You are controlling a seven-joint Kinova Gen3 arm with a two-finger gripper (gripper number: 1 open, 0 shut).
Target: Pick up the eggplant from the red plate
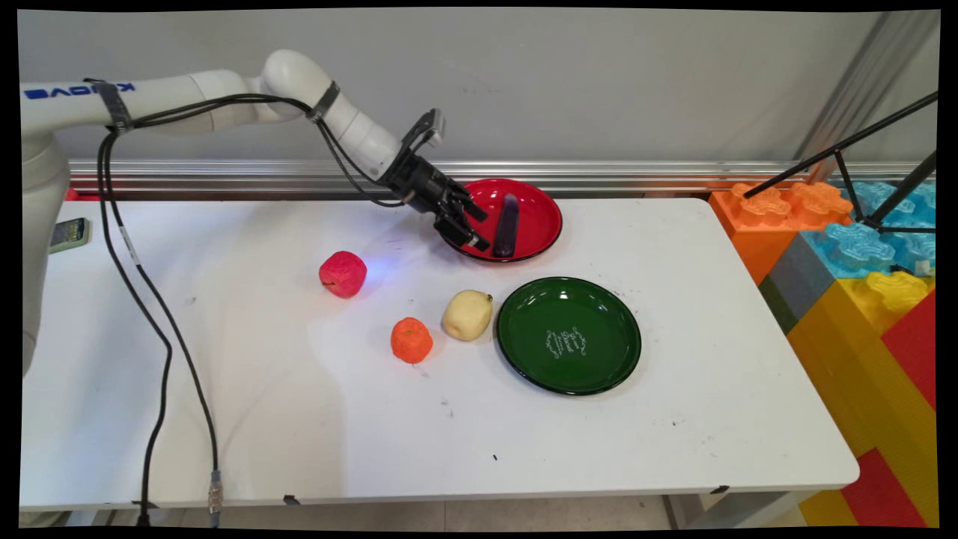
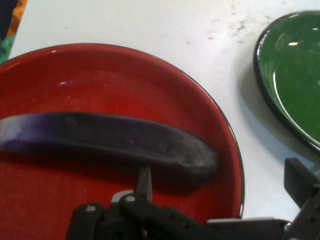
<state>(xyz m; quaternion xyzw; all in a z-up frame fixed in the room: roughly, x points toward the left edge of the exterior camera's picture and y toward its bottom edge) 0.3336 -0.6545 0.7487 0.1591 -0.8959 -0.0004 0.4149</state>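
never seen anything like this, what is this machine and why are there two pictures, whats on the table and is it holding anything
It is a white robot arm ending in a black two-finger gripper. One picture looks down across the white table; the other comes from a camera on the hand itself. The open gripper hangs empty at the near edge of a red plate, where a dark purple eggplant lies. Also on the table: a green plate, a red apple, an orange, a yellow pear, and a phone at the far left.

A dark purple eggplant (image 1: 507, 224) lies lengthwise inside the red plate (image 1: 542, 209) at the desk's far edge, the tool (image 1: 465, 224) just beside it.
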